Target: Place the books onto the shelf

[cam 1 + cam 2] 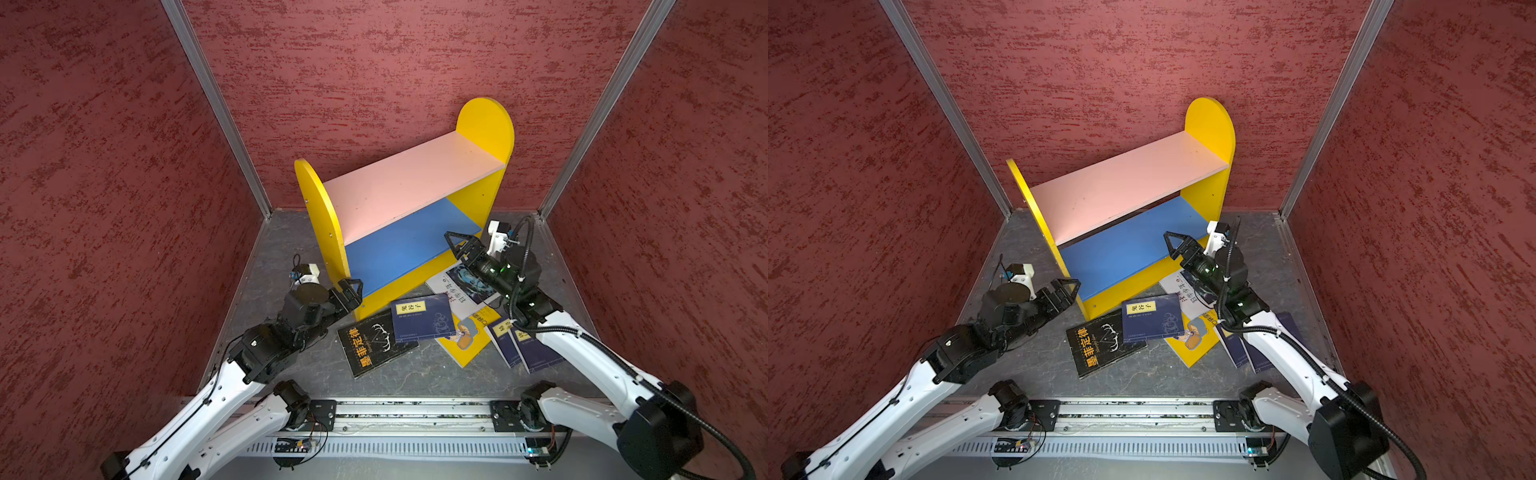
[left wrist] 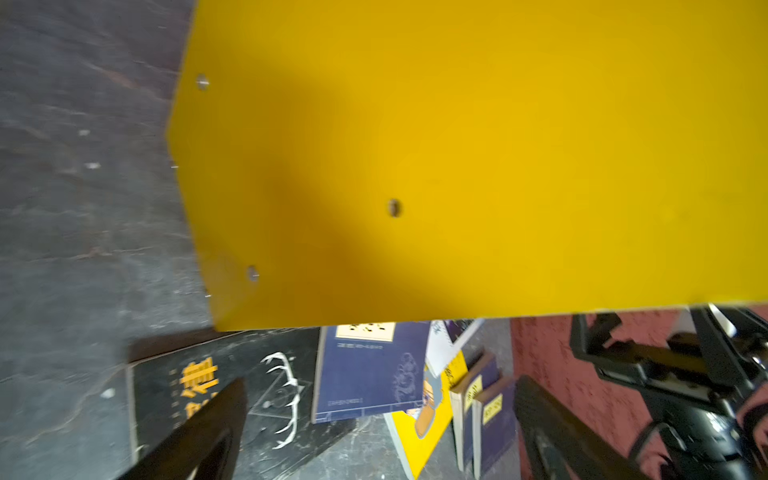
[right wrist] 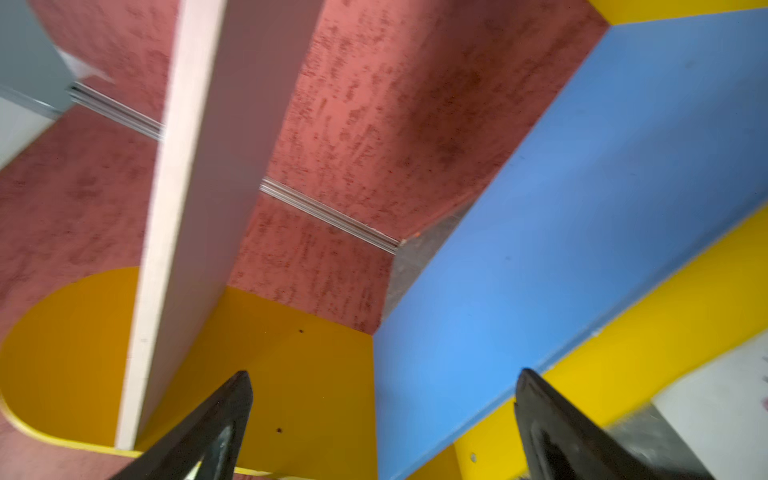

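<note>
Enclosure: red textured walls (image 1: 104, 166) on three sides, grey table (image 1: 291, 257) as floor.

Shelf (image 1: 484, 124): stands upright at the back of the table, turned at an angle, open front facing the arms. Two tiers between the round-topped yellow side panels:
- upper board (image 1: 407, 183), pale pink, surface fully exposed
- lower board (image 1: 407, 245), blue, likewise exposed
- base strip (image 1: 399, 286), yellow, along the front under the blue board

Books: all six are flat on the table in front of the shelf, off both boards, in a loose overlapping row.
- black book (image 1: 370, 345), orange title, leftmost, just in front of the shelf's left front corner
- white book (image 1: 453, 291), blue swirl, against the right end of the base strip, partly hidden under the right arm
- yellow book (image 1: 469, 336), cartoon man, in front of the white one
- navy book (image 1: 422, 318), lying over a corner of the black book and the edge of the yellow one
- second navy book (image 1: 505, 345) and third navy book (image 1: 536, 353), side by side at far right, partly under the right arm

Left gripper (image 1: 353, 291): jaws spread wide, nothing between them; just beside the outer face of the left side panel, low, near its front edge.

Right gripper (image 1: 457, 245): jaws spread wide, holding nothing; in front of the right end of the lower board, above the white book.
</note>
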Robot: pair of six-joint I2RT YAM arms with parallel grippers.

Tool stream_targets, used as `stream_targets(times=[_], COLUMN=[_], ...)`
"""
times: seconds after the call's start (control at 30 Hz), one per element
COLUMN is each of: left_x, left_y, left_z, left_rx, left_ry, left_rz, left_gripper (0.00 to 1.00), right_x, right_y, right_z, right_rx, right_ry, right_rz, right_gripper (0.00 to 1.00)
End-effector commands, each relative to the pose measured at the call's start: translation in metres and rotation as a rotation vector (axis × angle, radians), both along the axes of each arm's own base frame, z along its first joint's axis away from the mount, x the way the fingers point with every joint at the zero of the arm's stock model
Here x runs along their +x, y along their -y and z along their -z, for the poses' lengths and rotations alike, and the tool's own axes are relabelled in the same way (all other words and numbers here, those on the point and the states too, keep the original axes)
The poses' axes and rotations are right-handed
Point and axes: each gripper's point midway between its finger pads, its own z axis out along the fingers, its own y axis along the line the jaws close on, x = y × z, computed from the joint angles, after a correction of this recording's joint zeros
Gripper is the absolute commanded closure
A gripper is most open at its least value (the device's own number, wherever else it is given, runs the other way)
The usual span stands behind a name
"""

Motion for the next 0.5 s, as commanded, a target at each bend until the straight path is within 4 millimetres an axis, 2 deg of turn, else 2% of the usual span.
stream_targets(times=[0.0, 0.07, 0.13, 0.17, 0.23, 0.3, 0.37, 0.47], left_x=[0.004, 0.006, 0.006, 0.006, 0.002, 0.007, 0.012, 0.013], left_y=[0.044, 0.057, 0.055, 0.059, 0.082, 0.088, 0.091, 0.106], left_z=[-0.044, -0.044, -0.030, -0.030, -0.037, -0.029, -0.021, -0.014], left_rx=[-0.103, -0.124, -0.112, -0.123, -0.168, -0.154, -0.103, 0.006], left_ry=[0.173, 0.171, 0.062, 0.032, 0.061, 0.021, -0.024, -0.027], left_rz=[0.207, 0.249, 0.226, 0.241, 0.378, 0.411, 0.435, 0.521], left_gripper=[0.01, 0.01, 0.01, 0.01, 0.01, 0.01, 0.01, 0.01], right_x=[-0.004, 0.000, -0.001, -0.003, -0.002, 0.009, 0.021, 0.023], right_y=[-0.015, -0.016, -0.017, -0.017, -0.014, 0.001, 0.027, 0.062], right_z=[-0.023, -0.020, -0.024, -0.026, -0.019, 0.005, 0.034, 0.066], right_rx=[0.071, 0.036, 0.026, 0.035, 0.040, -0.003, -0.057, -0.128], right_ry=[0.065, 0.004, 0.002, 0.027, 0.022, -0.086, -0.221, -0.342], right_rz=[-0.089, -0.084, -0.091, -0.098, -0.078, 0.019, 0.168, 0.344], right_gripper=[0.01, 0.01, 0.01, 0.01, 0.01, 0.01, 0.01, 0.01])
